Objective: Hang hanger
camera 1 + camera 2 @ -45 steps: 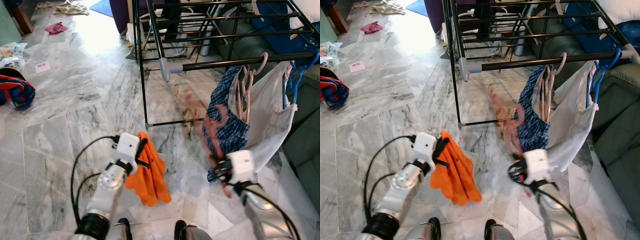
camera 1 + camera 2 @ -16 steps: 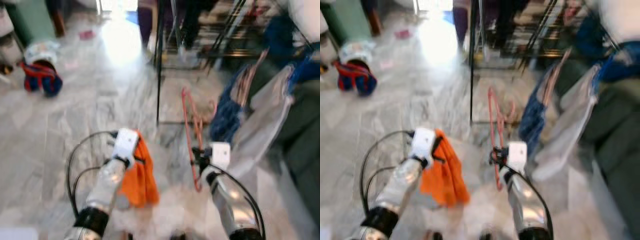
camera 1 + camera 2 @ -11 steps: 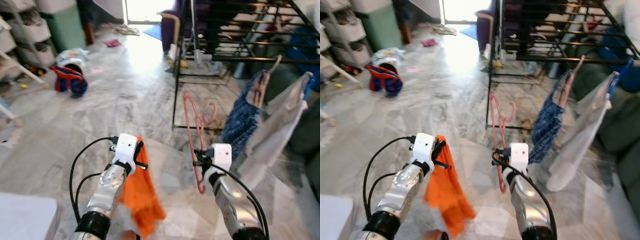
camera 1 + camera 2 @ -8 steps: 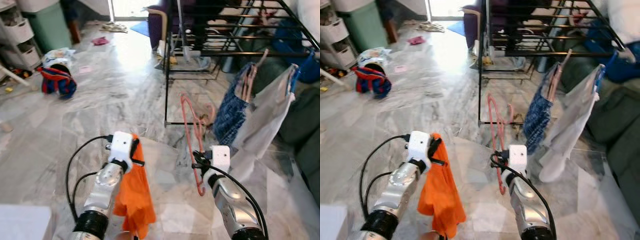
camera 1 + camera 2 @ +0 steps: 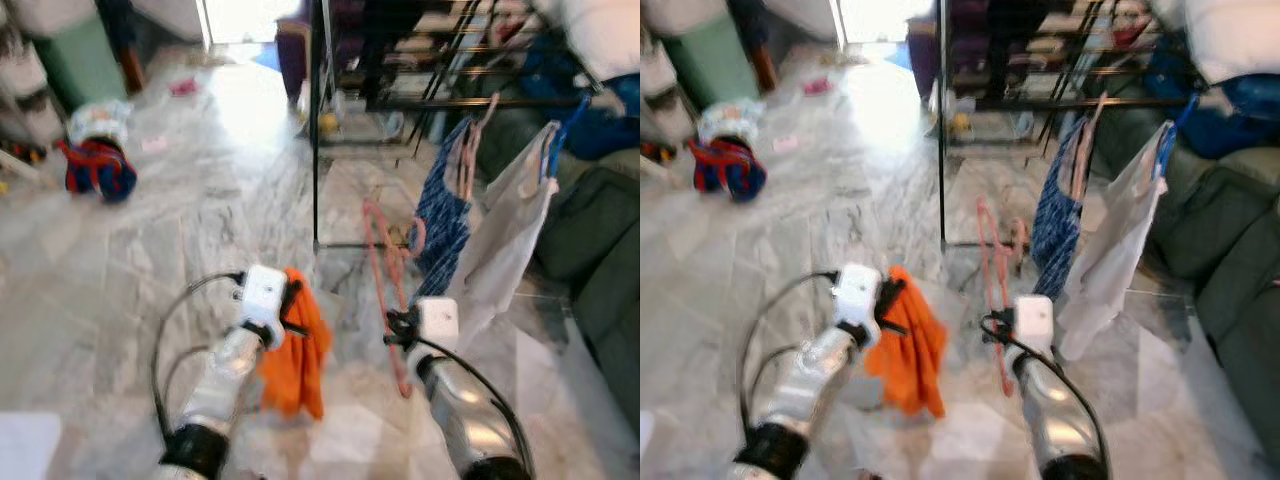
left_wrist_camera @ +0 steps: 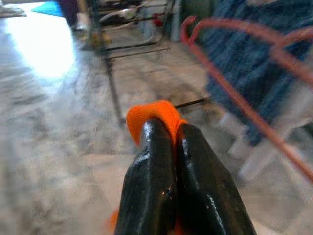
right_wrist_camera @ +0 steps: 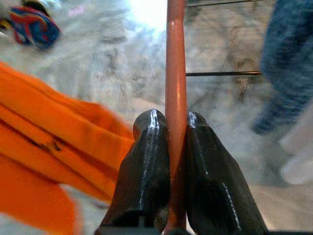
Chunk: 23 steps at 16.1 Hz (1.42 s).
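Hanger (image 5: pixel 385 258): one, salmon plastic, pinched in the closed right gripper (image 7: pixel 176 147), standing near upright at centre frame with its hook out to the right. Rack (image 5: pixel 316 120): one, black; its rail with hung clothes lies in the upper right of the head view, above and beyond the hook, nearer the right arm. Cloth (image 5: pixel 295 350): one, orange, clamped in the closed left gripper (image 6: pixel 173 147) at lower centre-left; hung garments number perhaps two, blur forbids certainty.
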Tool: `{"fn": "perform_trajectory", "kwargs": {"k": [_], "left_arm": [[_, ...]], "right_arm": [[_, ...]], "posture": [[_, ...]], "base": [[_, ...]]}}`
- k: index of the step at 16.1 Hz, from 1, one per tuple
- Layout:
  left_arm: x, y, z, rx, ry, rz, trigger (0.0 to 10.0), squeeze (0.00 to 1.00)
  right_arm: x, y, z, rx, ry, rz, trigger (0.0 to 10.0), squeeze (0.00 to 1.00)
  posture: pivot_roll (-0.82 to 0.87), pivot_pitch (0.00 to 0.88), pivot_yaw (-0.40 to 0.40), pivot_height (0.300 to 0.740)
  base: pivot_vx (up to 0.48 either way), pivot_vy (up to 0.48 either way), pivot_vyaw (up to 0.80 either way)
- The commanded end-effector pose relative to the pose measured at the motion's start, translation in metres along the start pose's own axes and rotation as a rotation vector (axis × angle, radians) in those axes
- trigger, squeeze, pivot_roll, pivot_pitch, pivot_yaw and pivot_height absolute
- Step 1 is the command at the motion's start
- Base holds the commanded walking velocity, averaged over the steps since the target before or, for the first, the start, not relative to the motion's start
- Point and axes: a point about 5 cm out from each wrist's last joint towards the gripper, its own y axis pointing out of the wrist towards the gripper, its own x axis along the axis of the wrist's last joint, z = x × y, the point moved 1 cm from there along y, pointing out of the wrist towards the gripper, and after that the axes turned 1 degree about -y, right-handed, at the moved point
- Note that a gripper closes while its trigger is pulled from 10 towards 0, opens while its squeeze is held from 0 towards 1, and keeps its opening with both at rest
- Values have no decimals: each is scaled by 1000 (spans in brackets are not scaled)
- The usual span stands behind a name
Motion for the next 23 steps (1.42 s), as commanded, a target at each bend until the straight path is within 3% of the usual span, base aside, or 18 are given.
{"fn": "perform_trajectory", "kwargs": {"k": [1, 8, 13, 23], "left_arm": [[5, 2, -5, -20, 1, -25, 10000, 0], [9, 6, -3, -4, 2, -34, 10000, 0], [17, 11, 11, 42, -33, -32, 10000, 0], [19, 12, 13, 38, -29, -41, 10000, 0]], "right_arm": [[0, -1, -4, 0, -12, -3, 10000, 0], [9, 5, -5, 6, -23, -22, 10000, 0], [15, 8, -9, -7, -25, -32, 10000, 0], [14, 11, -6, -2, -30, -23, 10000, 0]], "posture": [[27, 61, 0, 740], [34, 85, -12, 740], [34, 132, -6, 740], [35, 157, -2, 740]], "base": [[0, -416, 0], [0, -447, 0], [0, -50, 0], [0, 407, 0]]}}
